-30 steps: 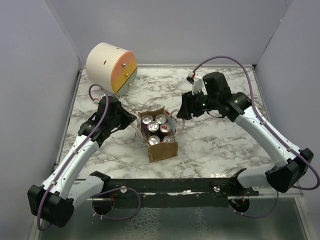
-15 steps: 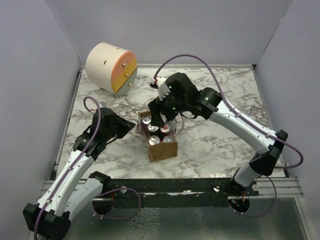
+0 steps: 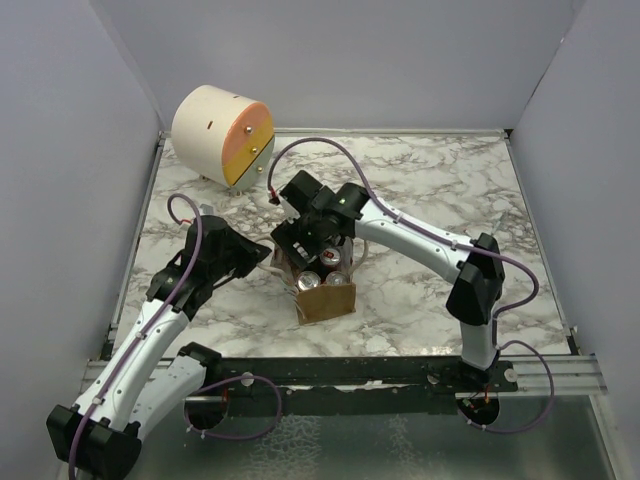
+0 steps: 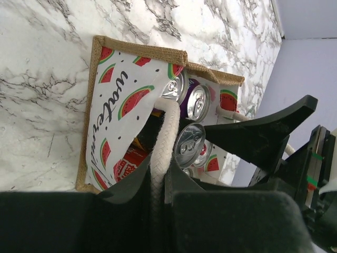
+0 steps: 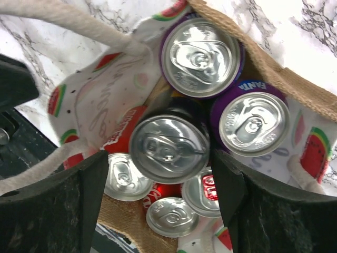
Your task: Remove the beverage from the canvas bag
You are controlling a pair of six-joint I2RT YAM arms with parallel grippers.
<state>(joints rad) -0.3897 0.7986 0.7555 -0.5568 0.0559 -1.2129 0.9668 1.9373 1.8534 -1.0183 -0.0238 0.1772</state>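
The canvas bag (image 3: pixel 326 298) stands mid-table with several beverage cans upright in it. Its watermelon-print lining shows in the left wrist view (image 4: pixel 113 118). My left gripper (image 3: pixel 262 252) is at the bag's left side, shut on the white rope handle (image 4: pixel 166 129), which runs between its jaws (image 4: pixel 163 179). My right gripper (image 3: pixel 306 250) is open and low over the bag's mouth. Its fingers (image 5: pixel 160 174) stand on either side of a dark can (image 5: pixel 168 147) without closing on it. Two purple cans (image 5: pixel 202 58) sit just beyond it, and silver-topped red cans (image 5: pixel 171 216) lie below.
A cream-and-orange cylindrical drum (image 3: pixel 222 135) lies at the back left of the marble table (image 3: pixel 450 200). The enclosure walls stand close on the left, right and back. The right arm arches over the table's middle to the bag.
My right arm has swung left and down from the table's right half until its open gripper is over the bag's cans. My left gripper stays at the bag's handle.
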